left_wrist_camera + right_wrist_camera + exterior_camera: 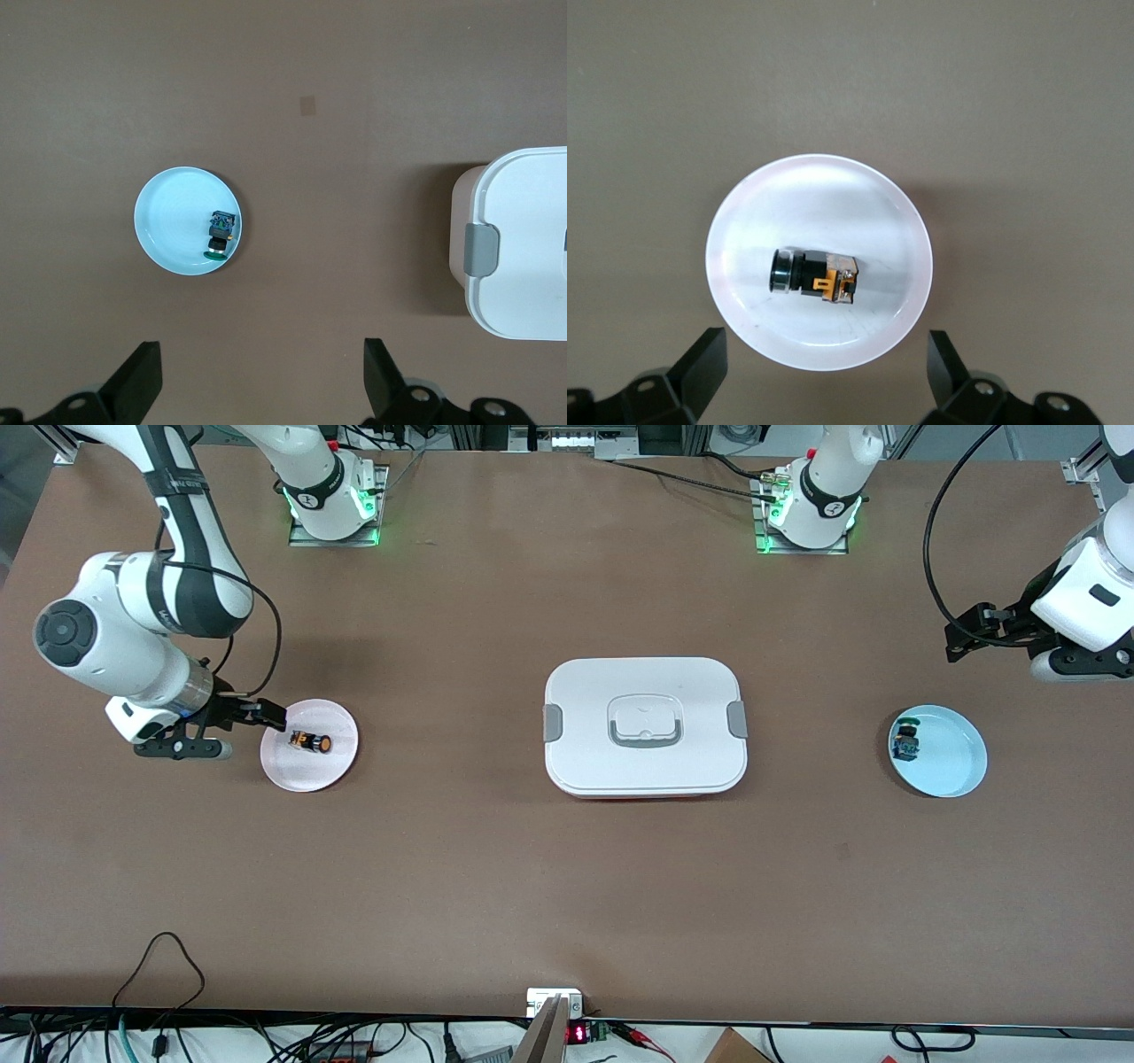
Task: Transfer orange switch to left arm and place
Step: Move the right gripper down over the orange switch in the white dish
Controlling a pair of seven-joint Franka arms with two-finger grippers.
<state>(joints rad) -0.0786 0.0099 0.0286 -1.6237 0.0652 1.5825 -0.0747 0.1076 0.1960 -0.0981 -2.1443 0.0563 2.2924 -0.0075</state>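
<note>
- The orange switch (310, 741) lies on its side in a pink plate (332, 775) toward the right arm's end of the table, well apart from the box (645, 726).
- The right gripper (252, 713) hangs over the rim of that pink plate, at the edge toward the right arm's end; its jaws stand wide and hold nothing.
- In the right wrist view the orange switch (815, 274) sits near the middle of the pink plate (744, 239) — clear of both fingers (700, 367), which reach in at either side of the plate's edge without touching the switch.
- The box, white with grey side latches and a recessed handle in its lid, stands closed at the middle of the table, between the two plates.
- A light blue plate (952, 766) lies toward the left arm's end; in it rests a small dark component (905, 742) with a green top and blue body.
- The left gripper (970, 631) waits in the air over bare table — jaws wide, empty — near the blue plate but not over it.
- The left wrist view shows the blue plate (168, 221), the component (219, 235) and a corner of the box (523, 283).
</note>
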